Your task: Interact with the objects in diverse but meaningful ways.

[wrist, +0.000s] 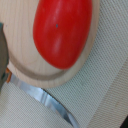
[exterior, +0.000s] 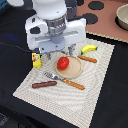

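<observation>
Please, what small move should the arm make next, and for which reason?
Probably lower straight down toward the tomato. The pincer hovers just above it, the tomato lies free on the plate, and it sits in the upper middle of the wrist view, so it seems roughly aligned. The pincer is open.

No text, label, brand, number or sign can be read in either view. The yellow rectangular block (exterior: 36, 59) carries a small red patch on its face, but it is too blurred to tell whether it is lettering. The white arm housing above it shows no legible marking, and the wrist view shows the plain surfaces of the red tomato (wrist: 62, 31) and the tan round plate (wrist: 75, 74).
</observation>
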